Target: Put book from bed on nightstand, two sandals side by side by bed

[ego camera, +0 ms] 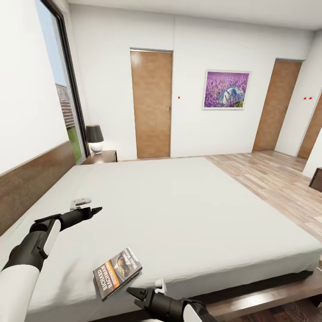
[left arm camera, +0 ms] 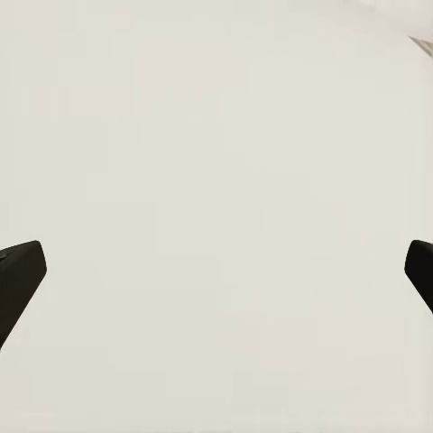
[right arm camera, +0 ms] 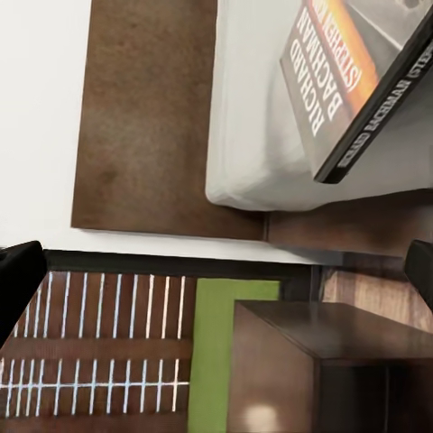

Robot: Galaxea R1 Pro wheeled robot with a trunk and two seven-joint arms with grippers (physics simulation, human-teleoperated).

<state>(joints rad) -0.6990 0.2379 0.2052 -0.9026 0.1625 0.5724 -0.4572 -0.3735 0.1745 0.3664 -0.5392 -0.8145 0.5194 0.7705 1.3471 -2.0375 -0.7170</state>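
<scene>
The book (ego camera: 117, 273) lies flat near the front corner of the bed (ego camera: 188, 210), dark cover up, white "RICHARD BACHMAN" lettering showing. My right gripper (ego camera: 135, 296) hovers open just in front of it, off the mattress edge. In the right wrist view the book (right arm camera: 361, 81) overhangs the mattress corner (right arm camera: 253, 117), with a nightstand (right arm camera: 325, 361) close by and the open right gripper (right arm camera: 216, 271) holding nothing. My left gripper (ego camera: 96, 209) hangs over the bare mattress (left arm camera: 216, 180), open and empty (left arm camera: 216, 271). A second nightstand (ego camera: 102, 156) stands at the far corner. The sandals are out of view.
A black-shaded lamp (ego camera: 95, 137) stands on the far nightstand. The brown headboard (ego camera: 31, 188) runs along the left wall with a tall window (ego camera: 60, 89) past its far end. Wood floor (ego camera: 273, 179) lies right of the bed, with a dark cabinet (ego camera: 316, 179) at the right edge and two brown doors (ego camera: 152, 103) behind.
</scene>
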